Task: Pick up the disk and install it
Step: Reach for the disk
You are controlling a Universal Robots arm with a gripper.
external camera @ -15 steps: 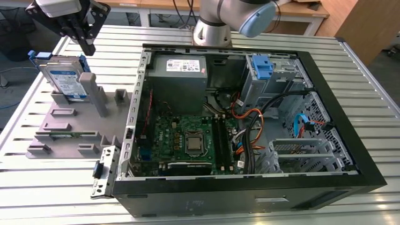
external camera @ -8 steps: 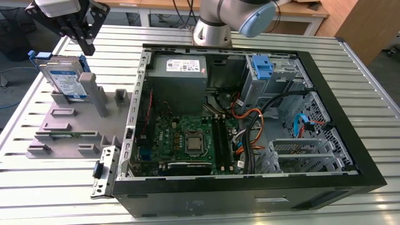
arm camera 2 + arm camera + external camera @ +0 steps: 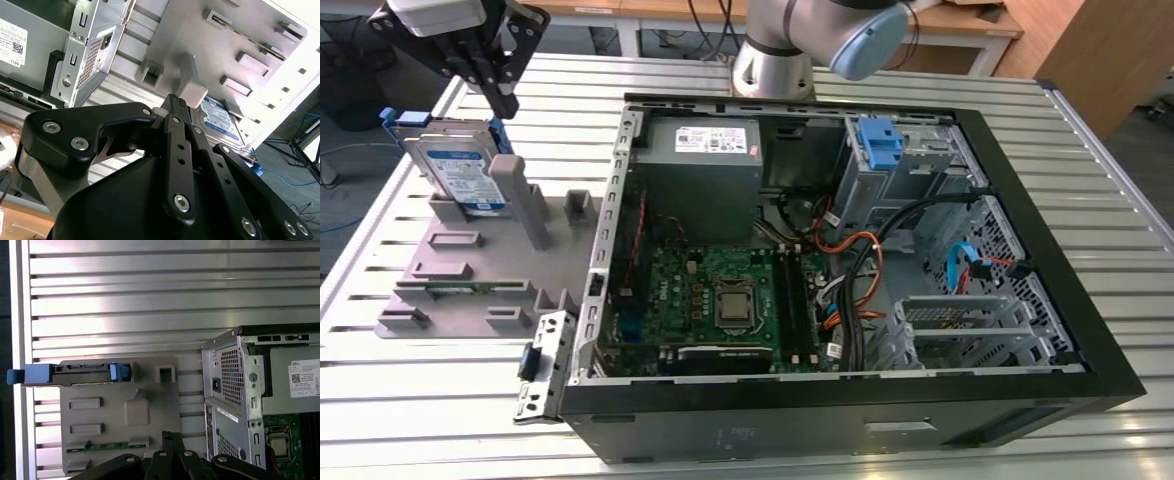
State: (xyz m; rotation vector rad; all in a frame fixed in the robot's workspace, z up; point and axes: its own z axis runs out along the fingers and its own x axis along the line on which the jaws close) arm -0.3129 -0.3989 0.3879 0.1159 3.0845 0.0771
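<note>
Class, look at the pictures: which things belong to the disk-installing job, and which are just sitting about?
Belong to the job: the disk, standing in the grey holder; the gripper near it; the open computer case.
Just there: the power-supply box; the motherboard; the green circuit strip in the holder; the slatted table.

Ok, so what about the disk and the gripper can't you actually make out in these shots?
Lower edge of the disk: exterior view, hidden behind posts of the grey holder.
Disk label: second wrist view, partly covered by the gripper and a holder post; in the first wrist view the disk is edge-on, label unseen.
Upper body of the gripper: exterior view, cut off by the top edge.
</note>
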